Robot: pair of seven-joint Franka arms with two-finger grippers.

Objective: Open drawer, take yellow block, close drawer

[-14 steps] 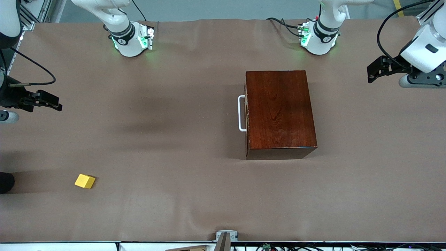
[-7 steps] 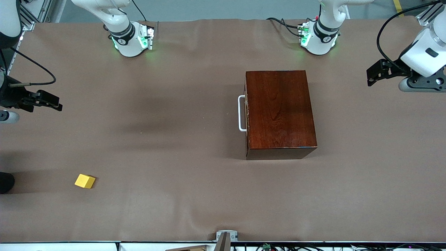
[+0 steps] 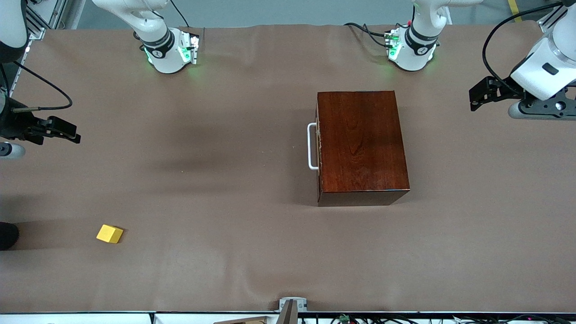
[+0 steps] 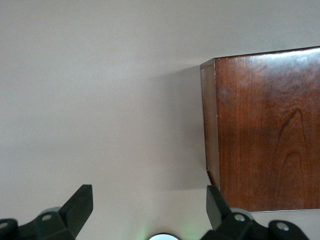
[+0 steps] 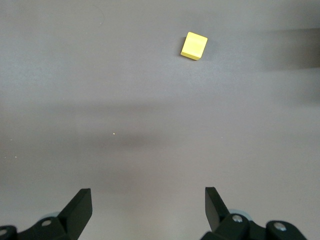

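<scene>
The dark reddish-brown wooden box point(image 3: 362, 141) stands on the table toward the left arm's end. Its drawer point(image 3: 319, 148) is shut, and the white bar handle point(image 3: 310, 146) faces the right arm's end. The yellow block point(image 3: 109, 234) lies on the table toward the right arm's end, nearer to the front camera than the box; it also shows in the right wrist view point(image 5: 194, 45). My left gripper point(image 3: 478, 95) hangs open and empty above the table beside the box's handle-less end point(image 4: 265, 130). My right gripper point(image 3: 67, 130) is open and empty, above the table near the right arm's end.
The table point(image 3: 234, 189) is covered with brown cloth. The two arm bases point(image 3: 168, 49) point(image 3: 411, 49) stand along its edge farthest from the front camera. A dark object point(image 3: 6, 235) pokes in at the right arm's end beside the block. A small metal mount point(image 3: 292, 306) sits at the near edge.
My left gripper has moved a little toward the box. The right arm, the box and the block have not moved.
</scene>
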